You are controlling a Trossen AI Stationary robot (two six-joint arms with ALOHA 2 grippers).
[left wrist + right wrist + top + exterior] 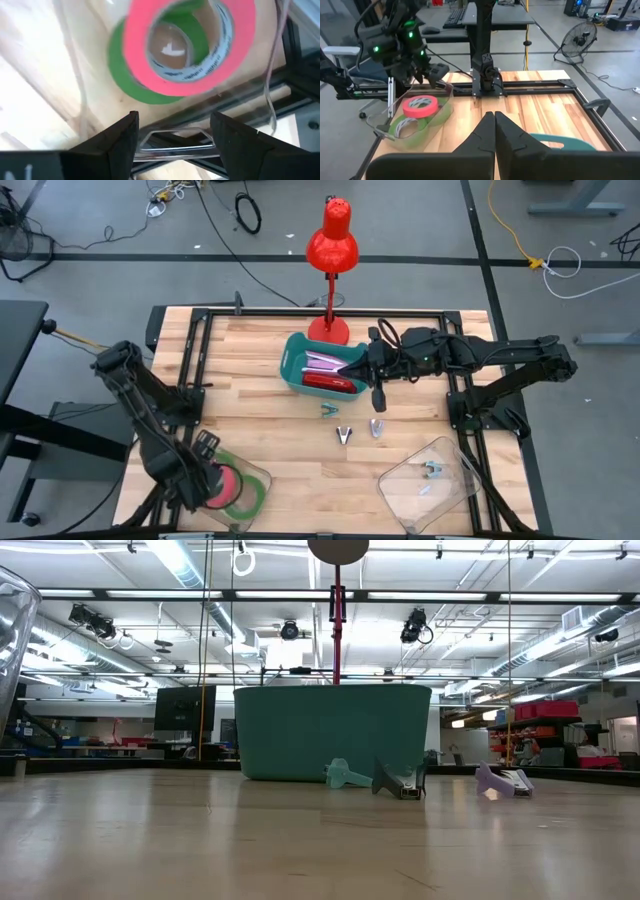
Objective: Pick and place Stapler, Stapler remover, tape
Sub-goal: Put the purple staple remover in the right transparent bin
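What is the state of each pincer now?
Left pincer: open, empty, above the tape rolls.
Right pincer: closed, holding nothing.

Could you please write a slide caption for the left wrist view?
Left tool, open, hovers over a clear tray holding a pink tape roll stacked on green tape.

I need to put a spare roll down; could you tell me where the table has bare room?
Bare wood lies between the tape tray and the staple removers, and along the left edge beside the teal bin. It is crowded in front of the bin, where the removers lie, and around the clear tray.
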